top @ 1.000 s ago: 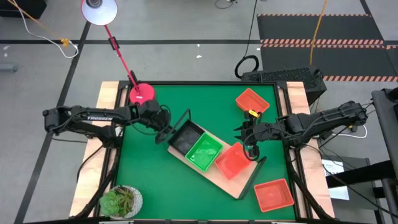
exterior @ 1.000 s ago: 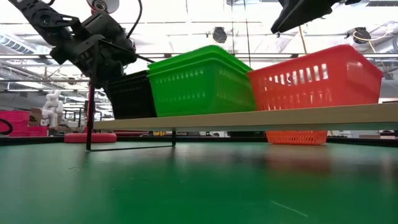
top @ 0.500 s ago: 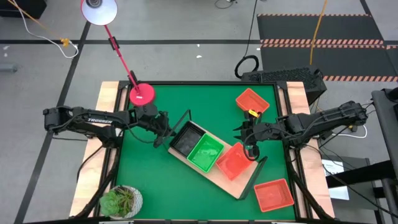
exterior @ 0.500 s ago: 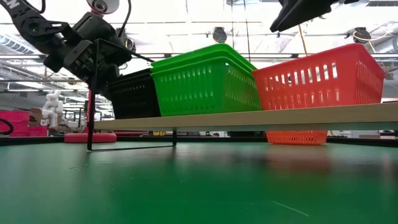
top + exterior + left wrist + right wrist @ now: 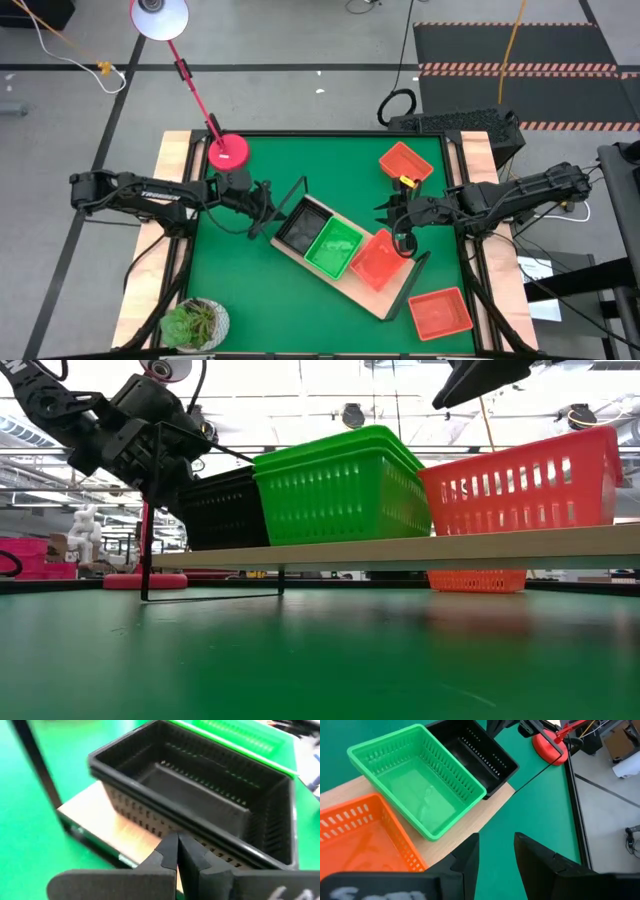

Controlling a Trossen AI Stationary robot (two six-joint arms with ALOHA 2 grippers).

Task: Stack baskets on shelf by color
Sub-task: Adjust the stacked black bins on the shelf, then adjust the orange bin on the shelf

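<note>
Baskets on shelf: I count three groups in a row on the shelf [image 5: 345, 283], which lies diagonally mid-table on the green mat [image 5: 240, 290]: black basket [image 5: 298, 225] at the end nearest the left arm, green basket [image 5: 333, 246] in the middle, red-orange basket [image 5: 377, 259] at the other end. Neighbours sit side by side, touching or nearly so.
Stacking: in the low view I see nested rims on the green one [image 5: 340, 485]; I cannot tell how many are in each pile.
Loose baskets: one red-orange basket by the far right edge [image 5: 405, 163], another at the near right corner [image 5: 440, 312], both on the mat, the far one well apart from the shelf, the near one close beside its right end.
Left gripper [image 5: 268, 213]: just beside the black basket's outer side, at the shelf's wire end frame [image 5: 290, 197]. In its wrist view I see the fingers [image 5: 169, 852] pressed together, holding nothing.
Right gripper [image 5: 398, 222]: over the mat beside the red-orange end of the shelf. Fingers [image 5: 470, 852] parted, a gap between them, nothing held.
Other items: red lamp base [image 5: 228, 151] at the far left of the mat; potted plant [image 5: 195, 324] at the near left corner.
</note>
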